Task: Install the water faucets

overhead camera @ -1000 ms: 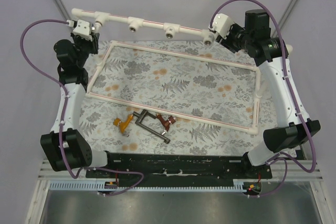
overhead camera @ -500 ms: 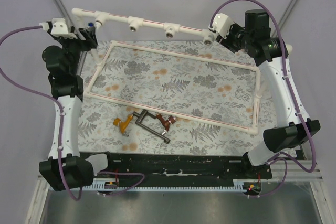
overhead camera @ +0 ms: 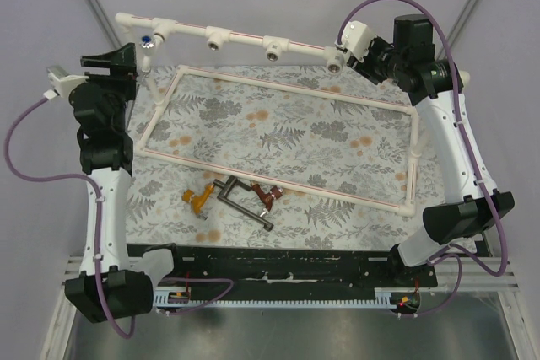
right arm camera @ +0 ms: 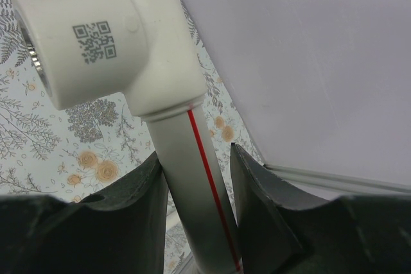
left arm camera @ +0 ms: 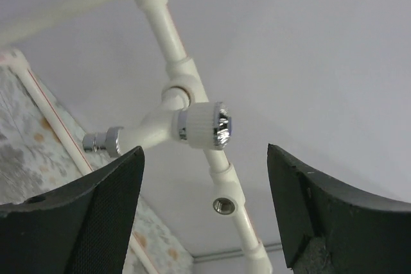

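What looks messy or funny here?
The orange-yellow faucet, dark grey faucet and red-brown faucet lie bunched on the mat, not fitted. Only the white faucet sits on the pipe rail.

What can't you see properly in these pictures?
Top view: the orange-yellow faucet, dark grey faucet and red-brown faucet are too small to show their threads.
Right wrist view: the tee socket faces sideways, so its opening's inside is hidden.
Left wrist view: the white faucet hides its thread inside the pipe rail.
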Robot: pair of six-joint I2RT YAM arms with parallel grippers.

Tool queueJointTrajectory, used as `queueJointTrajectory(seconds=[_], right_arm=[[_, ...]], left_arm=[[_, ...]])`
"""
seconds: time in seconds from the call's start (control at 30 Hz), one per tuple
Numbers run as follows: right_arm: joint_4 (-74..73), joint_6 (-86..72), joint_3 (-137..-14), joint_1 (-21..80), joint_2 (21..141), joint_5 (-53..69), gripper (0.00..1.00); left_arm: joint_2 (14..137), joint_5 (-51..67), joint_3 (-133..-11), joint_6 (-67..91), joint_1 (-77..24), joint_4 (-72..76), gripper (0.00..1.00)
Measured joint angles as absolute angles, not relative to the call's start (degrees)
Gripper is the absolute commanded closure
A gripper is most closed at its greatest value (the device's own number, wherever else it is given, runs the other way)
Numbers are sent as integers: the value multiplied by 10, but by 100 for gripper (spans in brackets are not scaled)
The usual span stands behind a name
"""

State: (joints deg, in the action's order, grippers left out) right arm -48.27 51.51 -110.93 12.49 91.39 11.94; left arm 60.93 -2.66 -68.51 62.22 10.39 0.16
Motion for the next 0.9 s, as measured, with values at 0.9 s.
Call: queueJointTrajectory(seconds=[0.9], right_arm=[[-475,514,-1109,126,916,115,100]], left_arm=[[711,34,-617,939,103,76,38]])
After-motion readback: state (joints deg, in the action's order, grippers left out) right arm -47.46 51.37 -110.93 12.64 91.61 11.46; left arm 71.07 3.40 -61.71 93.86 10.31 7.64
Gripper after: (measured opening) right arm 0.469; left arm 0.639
